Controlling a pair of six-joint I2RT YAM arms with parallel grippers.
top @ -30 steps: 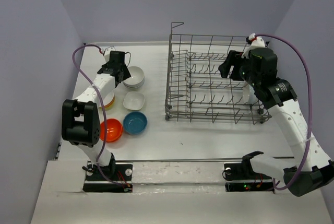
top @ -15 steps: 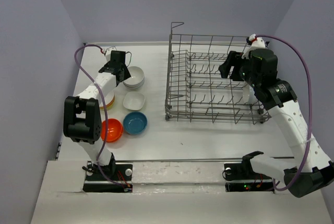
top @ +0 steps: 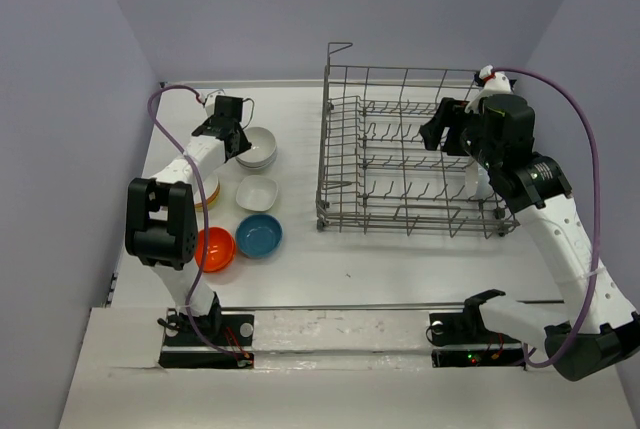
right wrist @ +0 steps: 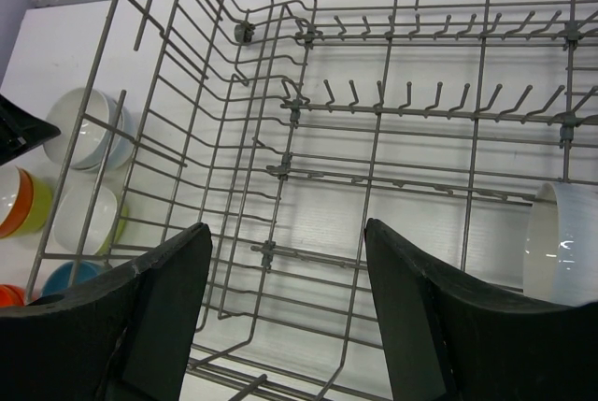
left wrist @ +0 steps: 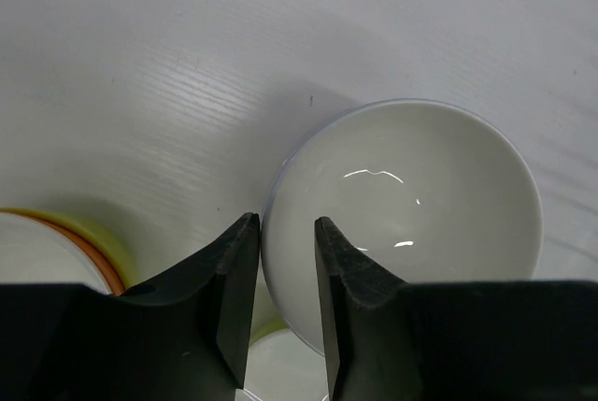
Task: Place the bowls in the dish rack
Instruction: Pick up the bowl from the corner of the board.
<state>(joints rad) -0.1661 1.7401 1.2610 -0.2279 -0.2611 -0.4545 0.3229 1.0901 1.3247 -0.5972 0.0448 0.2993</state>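
Left wrist cam: left gripper (left wrist: 286,233) has its fingers (left wrist: 234,298) a narrow gap apart, straddling the near rim of the round white bowl (left wrist: 402,205). One finger is outside the wall, the other over the inside. I see bare glaze between the inner finger and the rim, so no pinch yet. Rim straddle makes sense to me: glossy curved wall, no other edge to grab. The bowl sits upright on another white bowl. An orange-and-yellow-green stack (left wrist: 65,247) sits just beside the outer finger, so I'd watch for a nudge on the lift.

Right wrist cam: right gripper (right wrist: 288,242) has its fingers spread wide with nothing between them. It hangs above the dish rack (right wrist: 420,109), looking down into the tines. One racked white bowl (right wrist: 559,242) stands on edge at the rack's right side. My guess is that arm is parked there out of the way.

Top cam adds what the wrists miss:
- The target bowl looks like the top of a short white stack.
- The squarish white bowl (top: 257,192), blue bowl (top: 259,235) and orange-red bowl (top: 213,249) are on the table left of the rack, well apart from it. Most of the load is undone.

From above the arm hides the rim, so only the left wrist cam shows which side each finger is on.
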